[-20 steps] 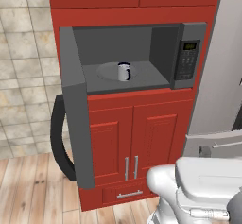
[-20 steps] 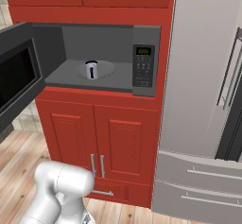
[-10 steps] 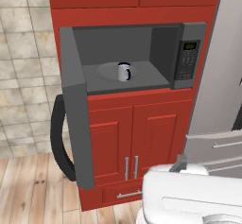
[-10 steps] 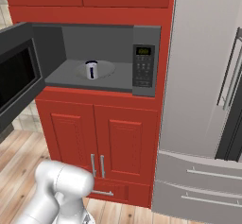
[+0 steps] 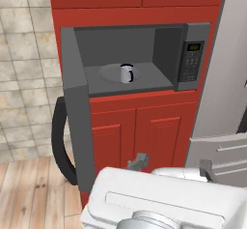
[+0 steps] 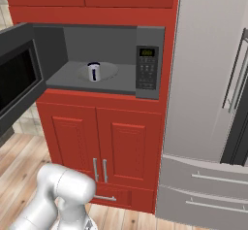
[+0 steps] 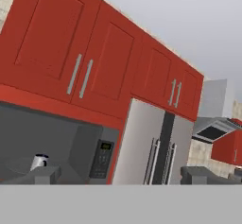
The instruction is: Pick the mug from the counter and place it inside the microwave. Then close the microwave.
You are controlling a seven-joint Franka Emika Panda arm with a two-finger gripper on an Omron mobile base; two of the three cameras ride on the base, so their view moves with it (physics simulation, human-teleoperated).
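The mug [image 5: 126,73] is seen upright on the round turntable [image 5: 112,74] inside the microwave [image 5: 144,54], a little left of the middle of the grey cavity floor. Its rim is dark and its small handle is turned toward the front. In the right base view the mug [image 6: 94,71] stands at the same place on the turntable [image 6: 107,71], well left of the keypad panel [image 6: 147,68] with its green display.

The microwave door [image 5: 79,121] is swung fully open to the left, and its thick black handle [image 5: 61,146] curves out from the outer side. In the right base view the dark glass of the door [image 6: 17,81] is turned toward the camera.

The tool [image 7: 118,173] is seen in the hand view, where its two dark tips are set wide apart at the bottom edge with nothing between them. One tip [image 7: 40,175] lies just below the mug [image 7: 39,161] in that picture, but the mug is far from it, deep inside the cavity. The mug is not touched by the tool.

Around the microwave, red cabinets [image 6: 104,141] are placed below and above, with metal bar handles. A steel fridge [image 6: 208,107] stands at the right, touching the cabinet side. A tiled wall [image 5: 24,78] and a wooden floor [image 5: 29,194] are seen at the left.
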